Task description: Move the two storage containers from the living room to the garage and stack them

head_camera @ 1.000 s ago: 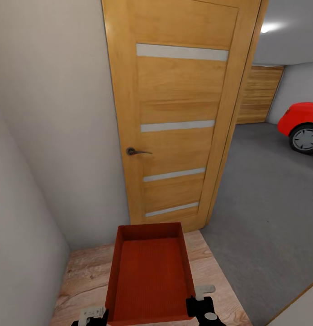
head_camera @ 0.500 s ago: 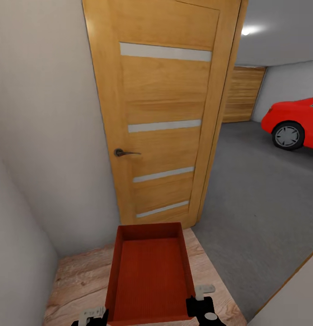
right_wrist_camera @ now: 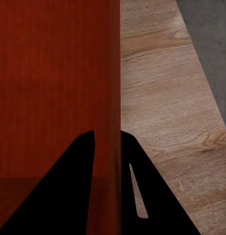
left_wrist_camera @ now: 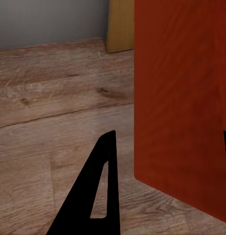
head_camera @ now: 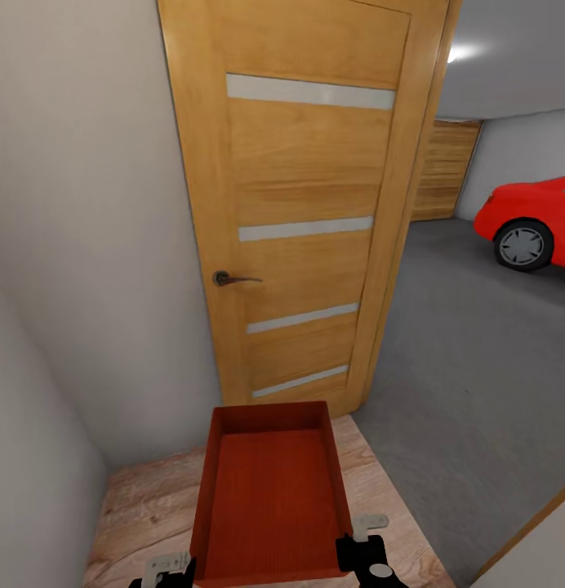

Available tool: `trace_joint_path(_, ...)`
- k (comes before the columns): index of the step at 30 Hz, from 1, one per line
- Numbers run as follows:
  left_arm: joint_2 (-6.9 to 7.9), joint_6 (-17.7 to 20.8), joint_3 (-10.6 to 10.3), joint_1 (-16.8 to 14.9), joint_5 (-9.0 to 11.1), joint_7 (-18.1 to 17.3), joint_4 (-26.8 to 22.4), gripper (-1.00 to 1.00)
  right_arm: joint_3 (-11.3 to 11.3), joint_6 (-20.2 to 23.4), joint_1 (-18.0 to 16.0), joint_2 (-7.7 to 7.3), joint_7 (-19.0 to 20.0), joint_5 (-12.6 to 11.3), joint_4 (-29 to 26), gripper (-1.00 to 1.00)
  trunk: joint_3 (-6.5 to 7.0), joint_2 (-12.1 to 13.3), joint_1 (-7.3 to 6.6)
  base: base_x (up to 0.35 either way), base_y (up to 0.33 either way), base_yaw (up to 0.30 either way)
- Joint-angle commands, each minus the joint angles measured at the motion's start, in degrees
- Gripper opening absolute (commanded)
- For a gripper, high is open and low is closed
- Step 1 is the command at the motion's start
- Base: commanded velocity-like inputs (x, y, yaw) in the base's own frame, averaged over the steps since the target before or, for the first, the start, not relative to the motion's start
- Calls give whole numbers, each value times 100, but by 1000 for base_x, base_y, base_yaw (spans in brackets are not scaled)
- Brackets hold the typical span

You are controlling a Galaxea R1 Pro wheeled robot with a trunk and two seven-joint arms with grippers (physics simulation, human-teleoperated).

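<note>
Red-orange and open at the top, one storage container (head_camera: 270, 498) is held between the two claws, its long side running forward from them toward the door. The right claw (head_camera: 358, 545) pinches the container's right wall near the near corner: in the right wrist view its two dark fingers (right_wrist_camera: 68, 191) stand on either side of that thin wall (right_wrist_camera: 115, 98), one inside the bin and one outside, closed onto it. The left claw (head_camera: 170, 565) sits at the near left corner. In the left wrist view one dark finger (left_wrist_camera: 93, 196) shows outside the container's wall (left_wrist_camera: 181, 98), apart from it, while the other peeks in at the picture's edge; whether this claw actually clamps the wall cannot be told.

Below both claws lies light wood plank flooring (head_camera: 144, 506), and the container appears to be carried above it. Straight ahead of the claws stands a honey-coloured wooden door (head_camera: 307, 212) with four pale horizontal strips and a dark lever handle (head_camera: 229, 279). It is swung open against a plain light wall (head_camera: 95, 245). Ahead and to the right of the right claw the planks end and the dark grey concrete floor (head_camera: 478, 351) of the garage begins. Far across that floor, well apart from the claws, the rear of a red car (head_camera: 531, 220) shows with one wheel, and a wooden plank door (head_camera: 447, 171) stands against the white-grey back wall. A ceiling spotlight (head_camera: 456, 54) glows above.
</note>
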Motion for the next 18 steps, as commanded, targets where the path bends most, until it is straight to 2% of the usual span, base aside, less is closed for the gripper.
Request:
trace_joint_path(1,78,-2,100,2,-1,3,10,-100,-279,-19,-11,-5,-58,15,-24,-100,-6,-4,0,9,6,-14)
trace_joint_path(7,78,-4,100,2,-1,1,8,-100,-277,-19,-11,-5,-58,16,-24,-100,-6,-4,0,3,2,-79)
trace_joint_path(18,78,-3,100,2,-1,1,7,-100,-273,-19,-11,-5,-58,10,-24,-100,20,-4,0,0,0,-224)
